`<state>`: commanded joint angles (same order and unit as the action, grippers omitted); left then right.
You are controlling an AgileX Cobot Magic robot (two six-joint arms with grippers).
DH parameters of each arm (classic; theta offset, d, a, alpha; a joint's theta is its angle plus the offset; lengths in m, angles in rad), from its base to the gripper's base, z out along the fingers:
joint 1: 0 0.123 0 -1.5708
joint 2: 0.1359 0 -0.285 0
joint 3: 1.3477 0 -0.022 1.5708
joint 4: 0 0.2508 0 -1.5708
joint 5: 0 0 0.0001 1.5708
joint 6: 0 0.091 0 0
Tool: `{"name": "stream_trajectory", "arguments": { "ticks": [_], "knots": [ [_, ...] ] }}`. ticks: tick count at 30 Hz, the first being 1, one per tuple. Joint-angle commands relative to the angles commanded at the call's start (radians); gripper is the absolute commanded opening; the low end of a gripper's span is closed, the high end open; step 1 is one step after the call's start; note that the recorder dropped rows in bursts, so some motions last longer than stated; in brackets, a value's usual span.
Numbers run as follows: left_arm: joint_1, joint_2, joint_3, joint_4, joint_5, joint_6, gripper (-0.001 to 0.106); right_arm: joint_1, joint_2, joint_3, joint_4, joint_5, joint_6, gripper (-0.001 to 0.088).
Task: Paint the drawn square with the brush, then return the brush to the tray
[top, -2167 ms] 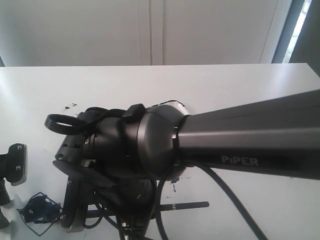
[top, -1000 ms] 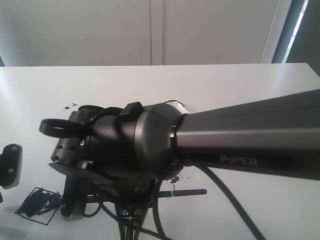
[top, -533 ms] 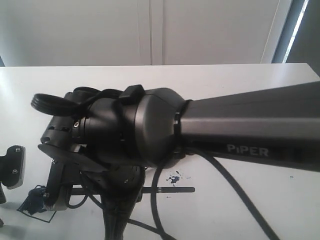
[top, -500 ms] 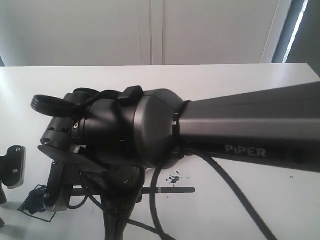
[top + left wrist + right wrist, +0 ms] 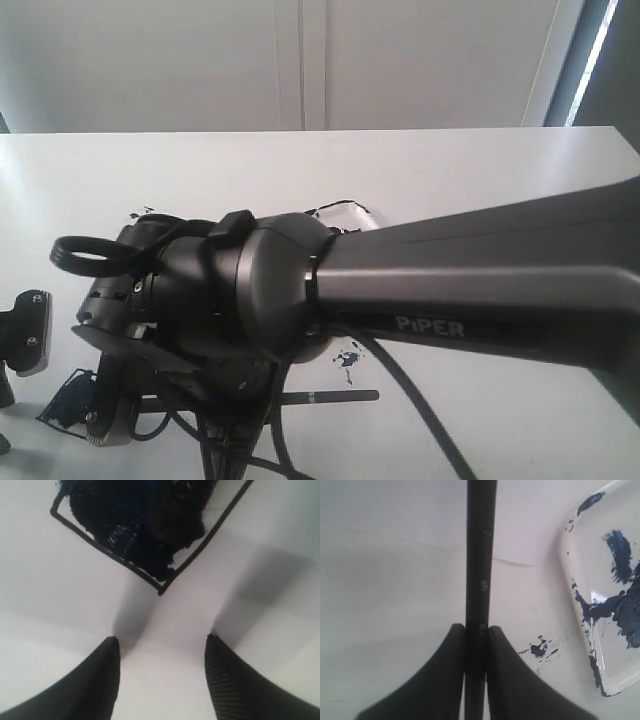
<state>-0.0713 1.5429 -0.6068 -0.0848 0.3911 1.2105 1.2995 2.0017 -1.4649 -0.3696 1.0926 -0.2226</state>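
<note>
Blue-black paint covers much of the drawn square point(image 5: 145, 530) at the desk's near left, left hand point(image 5: 161, 639) wide above it, right hand point(image 5: 475, 628) clamping the brush point(image 5: 481, 555) near the tray point(image 5: 595, 570), return not yet done.

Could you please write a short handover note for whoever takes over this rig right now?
Left gripper: open, empty, hovering near the drawn square.
Right gripper: shut on the brush; its tip is hidden.
Tray: beside the right gripper, smeared blue-black.
Done: the visible part of the square is largely covered in dark paint.
Left: touch up if needed, then put the brush in the tray.
</note>
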Motion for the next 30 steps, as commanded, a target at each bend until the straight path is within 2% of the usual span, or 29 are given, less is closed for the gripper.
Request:
{"name": "stream_trajectory", "arguments": {
  "ticks": [20, 30],
  "knots": [
    [0.000, 0.000, 0.000, 0.000, -0.006, 0.000, 0.056, 0.006, 0.006, 0.000, -0.035, 0.127, 0.025, 0.0000],
    [0.000, 0.000, 0.000, 0.000, -0.006, -0.002, 0.056, 0.009, 0.000, 0.000, -0.029, 0.128, 0.025, 0.0000]
  ]
}}
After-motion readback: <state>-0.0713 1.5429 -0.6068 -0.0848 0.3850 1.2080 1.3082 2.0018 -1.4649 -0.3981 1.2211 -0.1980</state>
